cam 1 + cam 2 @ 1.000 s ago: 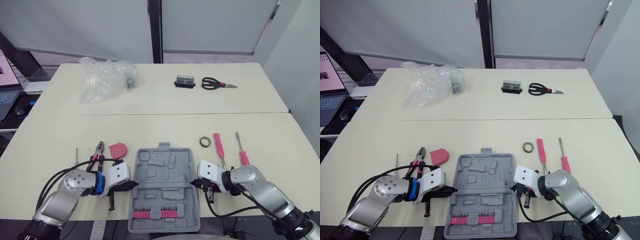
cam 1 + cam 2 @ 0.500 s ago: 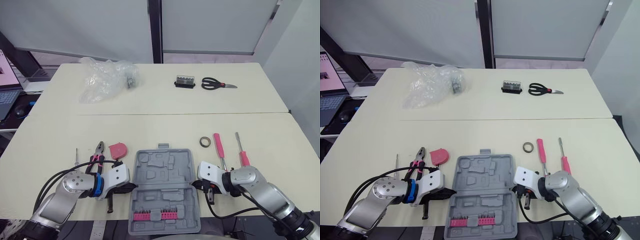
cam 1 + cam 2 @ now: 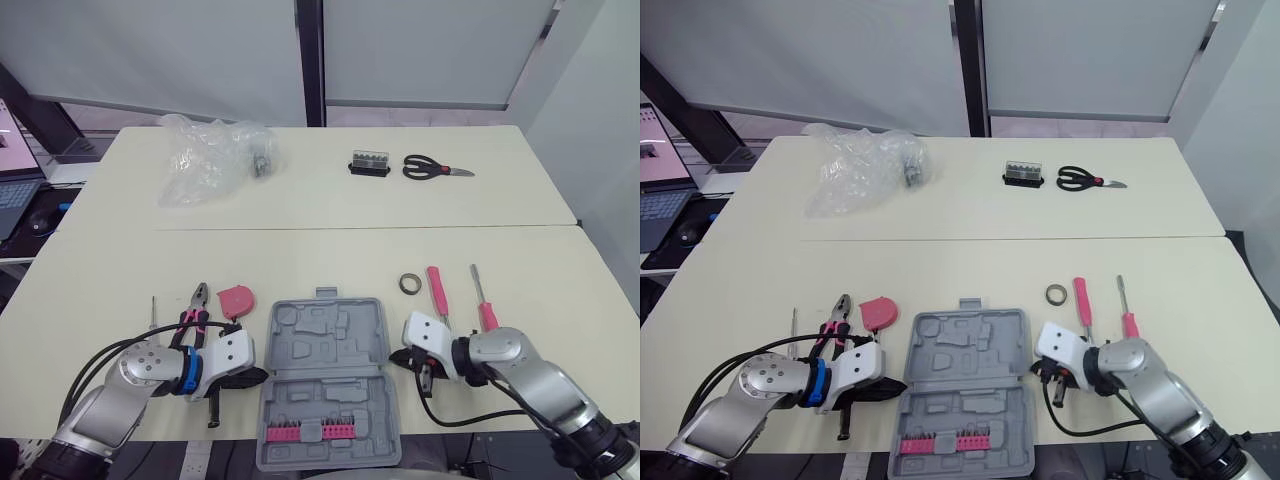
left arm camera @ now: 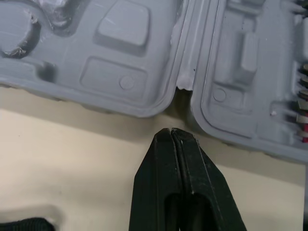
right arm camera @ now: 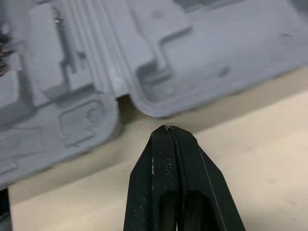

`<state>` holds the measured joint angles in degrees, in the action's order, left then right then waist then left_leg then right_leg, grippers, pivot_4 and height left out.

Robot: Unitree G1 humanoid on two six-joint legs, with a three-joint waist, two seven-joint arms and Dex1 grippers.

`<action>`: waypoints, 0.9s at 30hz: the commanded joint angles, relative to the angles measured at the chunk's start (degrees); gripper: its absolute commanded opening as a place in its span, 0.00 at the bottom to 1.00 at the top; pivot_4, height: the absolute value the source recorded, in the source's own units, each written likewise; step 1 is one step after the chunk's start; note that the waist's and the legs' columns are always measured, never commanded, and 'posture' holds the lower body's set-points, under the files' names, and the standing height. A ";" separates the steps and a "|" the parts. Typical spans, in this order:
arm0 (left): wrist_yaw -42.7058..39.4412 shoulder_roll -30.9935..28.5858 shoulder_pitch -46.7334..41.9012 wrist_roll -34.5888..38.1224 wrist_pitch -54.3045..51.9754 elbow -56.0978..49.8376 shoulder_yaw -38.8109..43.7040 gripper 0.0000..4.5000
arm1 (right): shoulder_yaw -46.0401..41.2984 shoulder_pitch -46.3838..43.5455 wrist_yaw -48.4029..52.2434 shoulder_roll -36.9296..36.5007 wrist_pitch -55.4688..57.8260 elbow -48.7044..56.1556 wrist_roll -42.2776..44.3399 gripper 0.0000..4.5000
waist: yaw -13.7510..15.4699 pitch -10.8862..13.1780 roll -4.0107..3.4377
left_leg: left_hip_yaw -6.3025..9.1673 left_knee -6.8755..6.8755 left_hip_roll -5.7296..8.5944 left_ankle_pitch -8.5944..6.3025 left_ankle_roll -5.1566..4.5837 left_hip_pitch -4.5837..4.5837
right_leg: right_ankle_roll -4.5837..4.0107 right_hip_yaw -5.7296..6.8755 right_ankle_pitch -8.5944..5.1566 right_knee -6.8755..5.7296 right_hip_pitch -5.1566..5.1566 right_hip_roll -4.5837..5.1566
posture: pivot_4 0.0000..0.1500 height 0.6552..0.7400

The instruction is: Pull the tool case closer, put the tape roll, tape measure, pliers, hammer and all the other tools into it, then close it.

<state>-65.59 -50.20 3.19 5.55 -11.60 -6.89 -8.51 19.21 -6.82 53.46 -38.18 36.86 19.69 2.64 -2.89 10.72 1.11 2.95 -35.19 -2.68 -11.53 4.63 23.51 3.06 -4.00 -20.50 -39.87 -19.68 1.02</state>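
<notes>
The grey tool case (image 3: pixel 328 345) lies open and flat near the table's front edge, with a row of pink bits (image 3: pixel 305 431) in its near half. My left gripper (image 3: pixel 260 376) is shut and empty, its tip (image 4: pixel 171 132) just off the case's left side at the hinge notch. My right gripper (image 3: pixel 398 359) is also shut and empty, its tip (image 5: pixel 166 129) just off the right side. The pliers (image 3: pixel 193 308) and pink tape measure (image 3: pixel 237 298) lie left of the case. The tape roll (image 3: pixel 409 283) and two pink-handled tools (image 3: pixel 437 292) lie to its right.
A thin awl (image 3: pixel 153 313) lies left of the pliers. At the back are a crumpled plastic bag (image 3: pixel 208 160), a small bit box (image 3: pixel 369 163) and scissors (image 3: pixel 435 168). A laptop (image 3: pixel 15 190) stands off-table, far left.
Both grippers have drawn back a little from the case's sides, the left one leftward and the right one rightward.
</notes>
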 commanded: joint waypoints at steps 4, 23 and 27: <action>-1.98 -1.89 4.30 10.24 3.97 -0.66 14.63 0.00 | -12.40 4.43 1.05 -3.58 -7.49 3.58 6.40 0.01 | 0.05 0.02 0.03 | -0.03 0.00 -0.01 0.00 0.00 0.05 | 0.00 -0.01 0.00 0.03 -0.02 0.02 | 1.00 1.00; -1.05 -2.63 19.26 17.91 3.70 24.44 47.46 0.91 | -42.92 20.26 15.72 -24.05 -23.32 -14.24 10.68 0.72 | 0.00 -0.01 0.14 | -0.12 0.04 -0.02 -0.01 -0.01 -0.03 | -0.01 -0.05 -0.01 0.16 0.04 0.05 | 1.00 1.00; -1.39 -2.70 20.44 17.25 3.64 23.35 46.43 1.00 | -43.62 21.09 17.36 -25.10 -23.45 -15.96 11.30 0.99 | 0.00 -0.05 0.21 | -0.12 0.04 -0.02 -0.01 -0.01 -0.06 | -0.03 -0.05 -0.02 0.18 0.08 0.05 | 1.00 1.00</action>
<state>-66.96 -52.13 23.45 22.53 -8.30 17.70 36.84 -22.40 14.60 70.18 -62.27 14.08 3.74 13.00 -2.89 10.67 1.32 2.83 -35.14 -2.71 -11.54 4.63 23.45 3.03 -4.05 -20.52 -39.67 -19.59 1.07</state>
